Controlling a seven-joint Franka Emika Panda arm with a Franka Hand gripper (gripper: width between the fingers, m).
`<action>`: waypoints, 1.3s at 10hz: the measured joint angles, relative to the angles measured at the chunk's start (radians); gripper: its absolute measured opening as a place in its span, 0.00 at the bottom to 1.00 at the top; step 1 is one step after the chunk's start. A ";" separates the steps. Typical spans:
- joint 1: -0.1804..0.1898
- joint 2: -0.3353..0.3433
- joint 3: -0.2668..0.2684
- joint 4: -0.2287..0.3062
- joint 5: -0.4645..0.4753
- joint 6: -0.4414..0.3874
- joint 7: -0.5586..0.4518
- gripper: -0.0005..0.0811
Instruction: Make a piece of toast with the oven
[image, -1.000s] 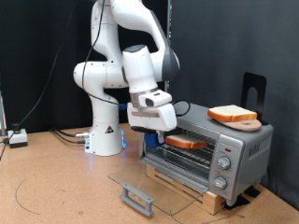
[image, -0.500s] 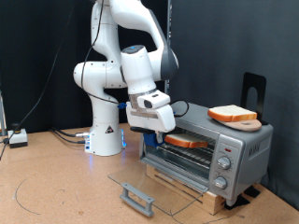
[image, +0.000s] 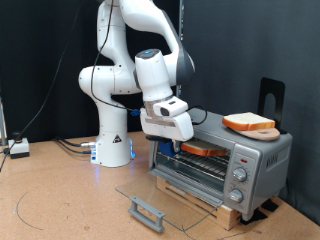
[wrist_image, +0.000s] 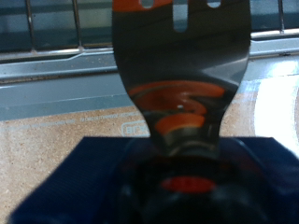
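Note:
The silver oven (image: 236, 165) stands at the exterior view's right with its glass door (image: 160, 193) folded down flat. One piece of toast (image: 203, 149) lies inside the oven's opening, just past my gripper (image: 172, 128). A second slice (image: 249, 122) rests on a round wooden board on the oven's top. My gripper hovers at the oven's mouth. In the wrist view a blue block (wrist_image: 65, 182) sits at the hand, and a dark shiny spatula blade (wrist_image: 182, 65) reaches from it towards the wire rack (wrist_image: 56, 33). Orange reflections show on the blade.
The door's grey bar handle (image: 148, 211) lies low in front of the oven. The robot's white base (image: 112, 140) stands behind at the left. Cables and a small box (image: 18, 148) lie at the far left of the wooden table.
My gripper has shifted slightly to the exterior view's right, closer to the oven's opening. The slice inside has moved a little deeper with it.

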 joint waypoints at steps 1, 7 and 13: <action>-0.002 0.000 0.000 -0.003 -0.001 0.017 -0.003 0.49; -0.153 0.003 -0.078 0.002 -0.149 -0.016 -0.116 0.49; -0.199 0.004 -0.189 0.043 -0.063 -0.167 -0.156 0.49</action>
